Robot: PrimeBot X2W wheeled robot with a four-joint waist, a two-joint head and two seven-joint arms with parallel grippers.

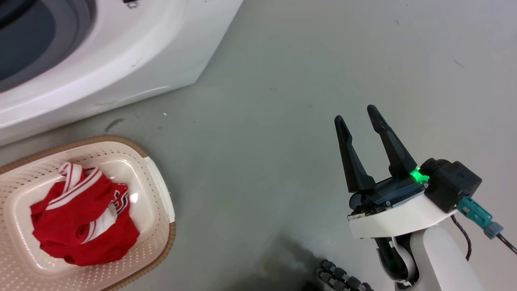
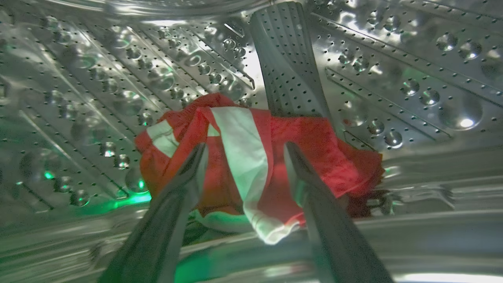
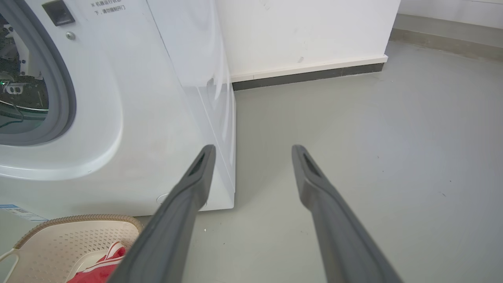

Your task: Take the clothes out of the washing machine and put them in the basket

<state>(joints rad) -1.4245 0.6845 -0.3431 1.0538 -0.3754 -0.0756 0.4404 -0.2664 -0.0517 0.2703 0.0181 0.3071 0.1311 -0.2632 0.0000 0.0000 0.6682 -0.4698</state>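
Inside the washing machine's steel drum [image 2: 393, 78] lies a red garment with white trim [image 2: 243, 157]. My left gripper [image 2: 243, 147] is open just in front of it, one finger on each side of the white stripe. Another red garment [image 1: 83, 214] lies crumpled in the cream basket [image 1: 159, 190] on the floor before the washing machine [image 1: 121, 60]. My right gripper [image 1: 357, 115] hovers open and empty over the bare floor to the right. In the right wrist view the washing machine [image 3: 137, 98], the basket [image 3: 59, 239] and the red garment [image 3: 104, 263] also show.
A grey floor [image 1: 282, 81] stretches right of the machine. A white wall with a dark skirting [image 3: 306, 72] stands behind. The washer's grey-rimmed porthole [image 3: 65, 86] is open. A dark cable [image 1: 341, 279] lies on the floor near my base.
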